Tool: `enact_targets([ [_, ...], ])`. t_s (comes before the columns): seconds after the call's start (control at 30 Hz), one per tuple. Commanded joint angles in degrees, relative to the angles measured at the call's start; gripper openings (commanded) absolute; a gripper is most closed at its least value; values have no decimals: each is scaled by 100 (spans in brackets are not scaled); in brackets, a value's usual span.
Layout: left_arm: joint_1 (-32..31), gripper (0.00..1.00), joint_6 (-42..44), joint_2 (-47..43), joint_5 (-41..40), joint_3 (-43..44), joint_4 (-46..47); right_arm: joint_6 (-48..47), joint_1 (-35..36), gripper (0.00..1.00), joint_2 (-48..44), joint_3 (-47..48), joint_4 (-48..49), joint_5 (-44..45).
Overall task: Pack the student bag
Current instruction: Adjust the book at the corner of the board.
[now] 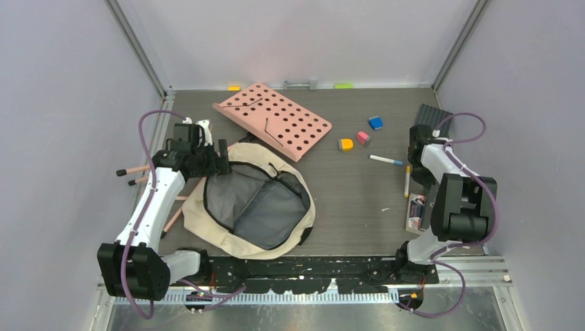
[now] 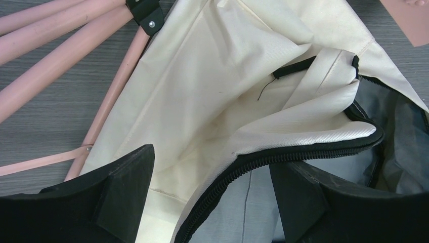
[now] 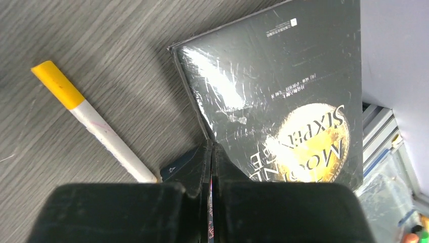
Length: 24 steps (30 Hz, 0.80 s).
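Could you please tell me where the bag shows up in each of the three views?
Top external: the bag lies open, left of centre.
Left wrist: the bag fills most of the picture, cream outside up, with the opening at lower right.
Right wrist: not in it.
Shared landmark: the black zipper edging the grey lining.

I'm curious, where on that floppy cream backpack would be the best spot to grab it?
Probably the black zipper rim of the student bag, coming from above. That edge stands up as a thin lip, while the rest is slack cloth. The open left tool straddles it, cream outside, grey lining inside.
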Motion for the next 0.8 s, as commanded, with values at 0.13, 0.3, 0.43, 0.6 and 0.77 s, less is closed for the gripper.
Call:
enact_targets([
  [0.13, 21, 85, -56, -154, 175, 175, 186, 154, -32, 1, -811, -6, 48, 68],
  [0.3, 11, 85, -65, -140, 190, 160, 201, 293, -154, 40, -702, 189, 8, 382],
  [0.43, -16, 86, -65, -109, 204, 164, 195, 350, -389, 79, -599, 293, 136, 120],
  [0.6, -17, 86, -65, -121, 200, 153, 195, 452, -934, 88, -680, 246, 342, -302],
  [0.77, -26, 87, -65, -125, 243, 159, 195, 582, -1762, 90, -1015, -73, 825, -1230],
])
